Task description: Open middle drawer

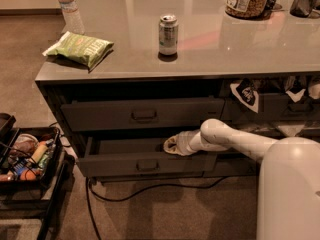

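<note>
middle drawer | partly out, front runs left-right | tool at front's top edge, just right of handle | tool's hold: cannot tell | likely pull: outward from cabinet

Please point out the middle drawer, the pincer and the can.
middle drawer [115,165], camera view, front panel left of the handle.
pincer [170,145], camera view, its tip, just behind that drawer's front panel.
can [168,34], camera view, middle of its side wall.
</note>
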Available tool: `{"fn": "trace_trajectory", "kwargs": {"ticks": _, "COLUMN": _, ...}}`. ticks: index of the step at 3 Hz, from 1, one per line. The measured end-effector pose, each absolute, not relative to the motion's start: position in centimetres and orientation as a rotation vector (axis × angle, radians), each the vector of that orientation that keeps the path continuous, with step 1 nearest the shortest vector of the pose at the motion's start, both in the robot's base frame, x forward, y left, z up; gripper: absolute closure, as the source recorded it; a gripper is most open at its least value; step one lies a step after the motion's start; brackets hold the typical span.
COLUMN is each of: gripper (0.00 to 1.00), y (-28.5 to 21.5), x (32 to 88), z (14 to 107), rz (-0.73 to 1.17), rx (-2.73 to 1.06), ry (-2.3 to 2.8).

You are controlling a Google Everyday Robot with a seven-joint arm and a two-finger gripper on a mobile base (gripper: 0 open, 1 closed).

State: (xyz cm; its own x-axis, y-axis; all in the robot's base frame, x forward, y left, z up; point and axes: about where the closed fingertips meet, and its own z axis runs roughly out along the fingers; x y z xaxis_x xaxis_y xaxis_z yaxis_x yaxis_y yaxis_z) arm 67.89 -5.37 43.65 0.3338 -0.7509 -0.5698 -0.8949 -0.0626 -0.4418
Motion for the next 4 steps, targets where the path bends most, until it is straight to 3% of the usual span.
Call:
{"fn": "trace_trajectory", "kwargs": {"ticks": 1, "gripper": 1.0, "y": -6.5, "x": 66.1, "z": 43.7, "rz": 0.398, "rx": -1.798, "ry": 1.52}}
{"fn": "trace_trajectory", "kwargs": {"ticks": 4, "gripper": 1.0, "y": -6.5, "x": 53.8, "z": 46.9, "rz": 1.072, "rx": -1.723, "ry": 1.639}}
